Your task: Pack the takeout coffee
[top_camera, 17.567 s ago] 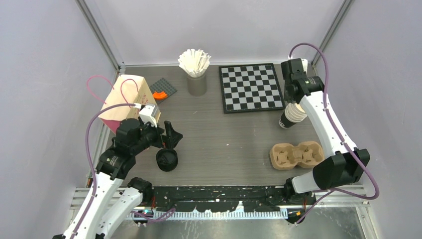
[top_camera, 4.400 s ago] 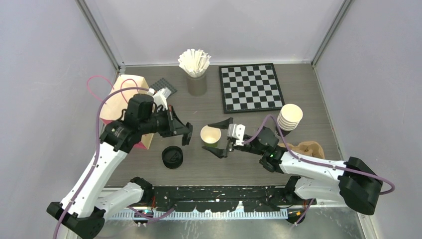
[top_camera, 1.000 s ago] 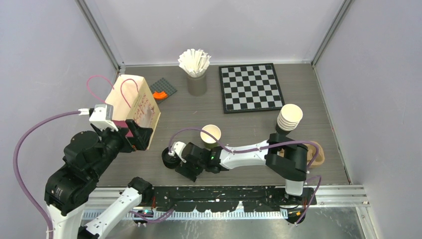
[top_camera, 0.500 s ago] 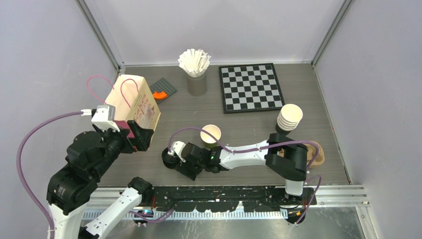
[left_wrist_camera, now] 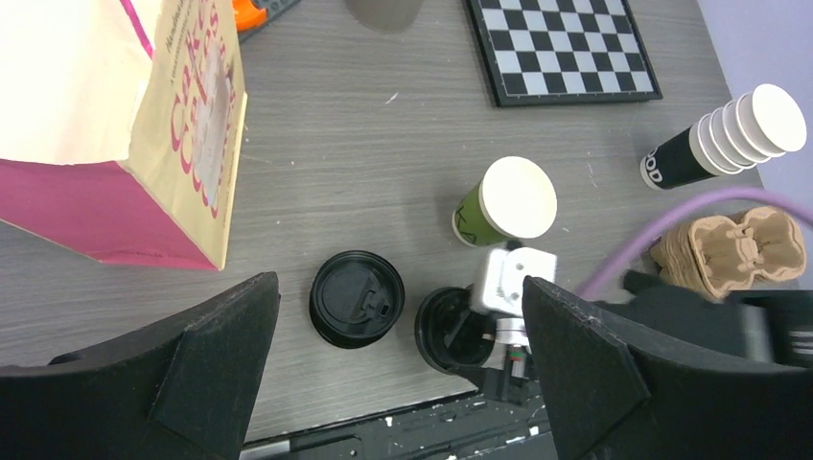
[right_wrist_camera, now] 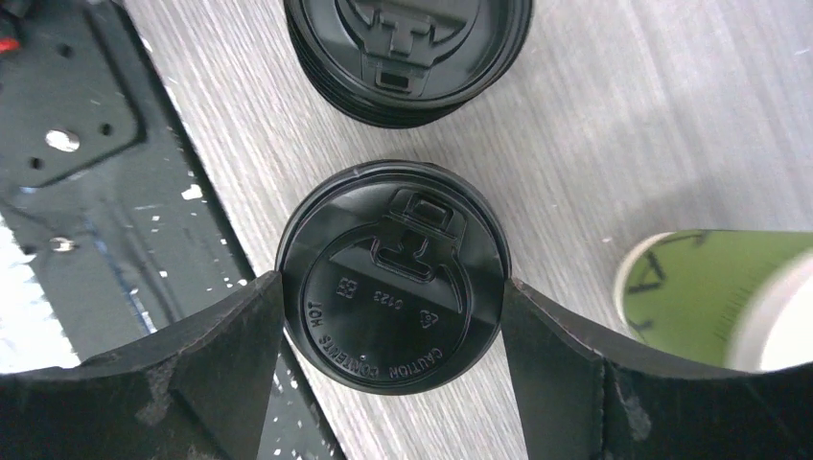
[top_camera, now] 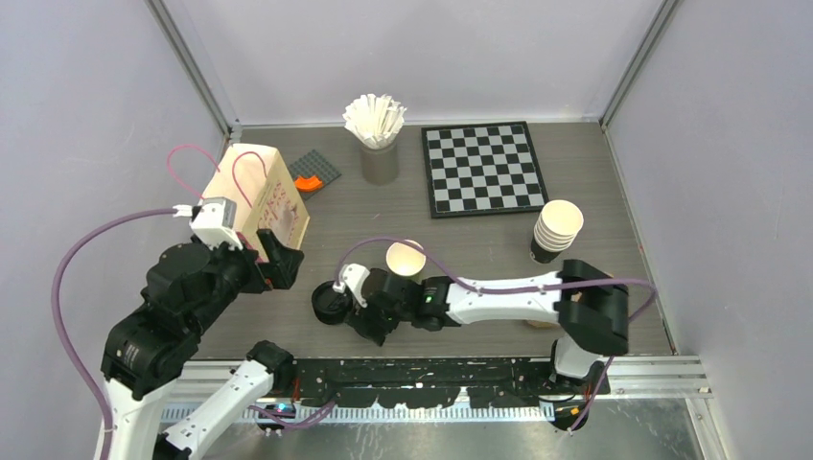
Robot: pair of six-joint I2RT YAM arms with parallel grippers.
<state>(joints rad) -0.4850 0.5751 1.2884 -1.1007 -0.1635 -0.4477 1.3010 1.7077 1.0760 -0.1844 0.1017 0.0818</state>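
**Right arm.** The right gripper [right_wrist_camera: 391, 321] had its jaws closed on a loose lid [right_wrist_camera: 393, 254], one finger against each side of the rim. I could not tell whether the lid was clear of the table [top_camera: 460, 254].

**Task item.** The green cup [left_wrist_camera: 505, 201] stood upright and unlidded. The loose lid sat on the cup's near side, close by but apart from it. The lid stack [left_wrist_camera: 356, 298] lay just beyond the loose lid, on the side away from the cup.

**Left arm.** The left gripper [left_wrist_camera: 399, 281] hung high above the cup's bag side, jaws spread wide and holding nothing.

**Other items.** The paper bag [left_wrist_camera: 125, 125] stood well apart from the cup on its left. The cup stack [left_wrist_camera: 733, 134] and carrier [left_wrist_camera: 738, 244] were off to the cup's right.

**Step in hand, as I judged it.** The step was capping the cup before it was packed.

**Recommendations.**
- Grip the rim only as firmly as the lift requires, because a thin plastic lid would probably bow under a hard squeeze.
- Raise the lid level and confirm that only one came away.
- Carry it above the cup's mouth rather than across it, because an empty paper cup would tip at a light knock.
- Centre the lid on the rim, lower it flat and press evenly.
- If the cup slid under pressure, I would bring the idle left arm in to steady its wall.
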